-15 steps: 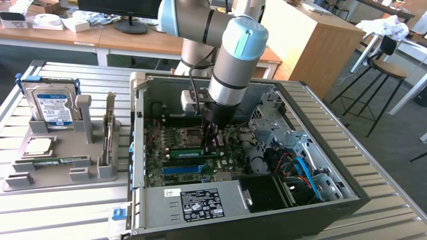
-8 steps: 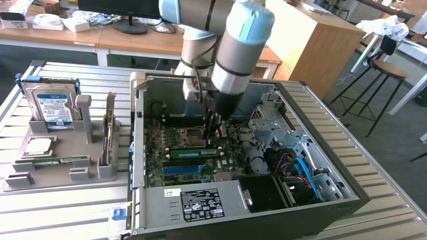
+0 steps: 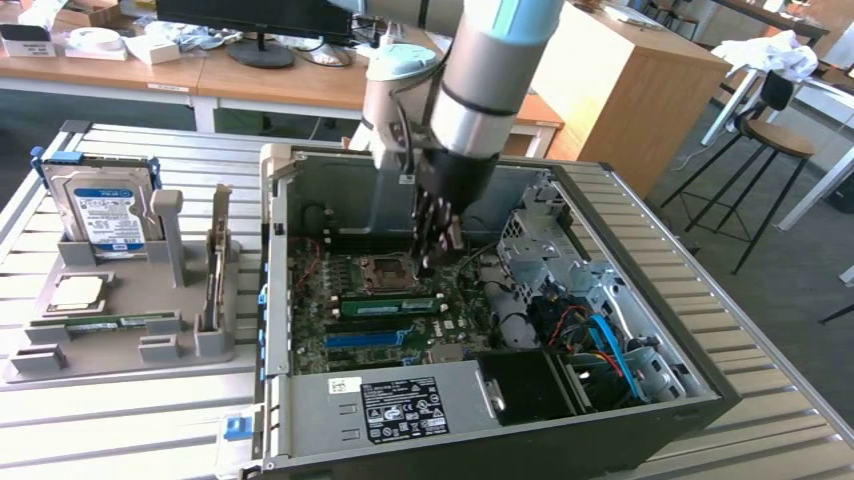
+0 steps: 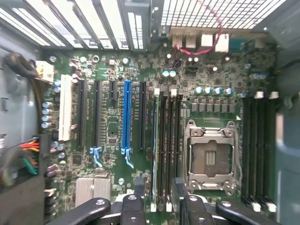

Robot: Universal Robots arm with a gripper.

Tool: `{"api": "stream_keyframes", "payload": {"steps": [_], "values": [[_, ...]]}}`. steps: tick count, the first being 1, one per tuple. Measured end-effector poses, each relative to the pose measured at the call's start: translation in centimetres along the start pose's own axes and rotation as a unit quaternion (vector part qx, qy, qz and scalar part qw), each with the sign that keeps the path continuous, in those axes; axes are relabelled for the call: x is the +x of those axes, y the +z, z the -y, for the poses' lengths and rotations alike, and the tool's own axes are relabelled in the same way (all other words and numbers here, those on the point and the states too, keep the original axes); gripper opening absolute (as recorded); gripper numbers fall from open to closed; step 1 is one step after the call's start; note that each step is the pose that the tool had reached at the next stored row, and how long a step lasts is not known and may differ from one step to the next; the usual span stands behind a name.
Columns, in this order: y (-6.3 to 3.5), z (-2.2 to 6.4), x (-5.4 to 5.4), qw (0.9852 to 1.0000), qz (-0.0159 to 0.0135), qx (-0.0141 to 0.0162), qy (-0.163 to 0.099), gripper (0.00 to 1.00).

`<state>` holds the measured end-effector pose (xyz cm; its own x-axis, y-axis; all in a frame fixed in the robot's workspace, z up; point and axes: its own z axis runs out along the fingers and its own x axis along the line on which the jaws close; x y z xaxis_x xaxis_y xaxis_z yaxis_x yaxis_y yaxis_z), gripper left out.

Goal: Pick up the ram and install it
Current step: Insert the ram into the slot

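My gripper point(image 3: 434, 240), part open, over the seated ram point(image 3: 390, 303).
Case point(image 3: 707, 350) on slatted metal table point(image 3: 120, 440); wooden desks point(image 3: 267, 85) upper left, stool point(image 3: 781, 140) upper right.

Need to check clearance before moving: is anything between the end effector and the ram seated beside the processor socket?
Nothing visible. The ram stands edge-up on the motherboard next to the processor socket. The open end effector hangs over it, and no cable or part crosses the gap between them.
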<state>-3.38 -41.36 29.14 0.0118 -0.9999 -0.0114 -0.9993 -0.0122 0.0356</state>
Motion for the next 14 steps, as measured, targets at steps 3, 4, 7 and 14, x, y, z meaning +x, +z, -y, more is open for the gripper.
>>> {"api": "stream_keyframes", "payload": {"steps": [3,4,7,14], "values": [[-1.39,-0.05,0.0,1.0000,0.0000,0.0000,0.000,0.36],[-1.84,-0.07,0.0,1.0000,0.0000,0.0000,0.000,0.36],[-3.13,-0.11,0.0,1.0000,0.0001,0.0000,0.000,0.36],[-4.80,-0.17,-0.1,1.0000,0.0000,0.0000,0.000,0.36]]}}
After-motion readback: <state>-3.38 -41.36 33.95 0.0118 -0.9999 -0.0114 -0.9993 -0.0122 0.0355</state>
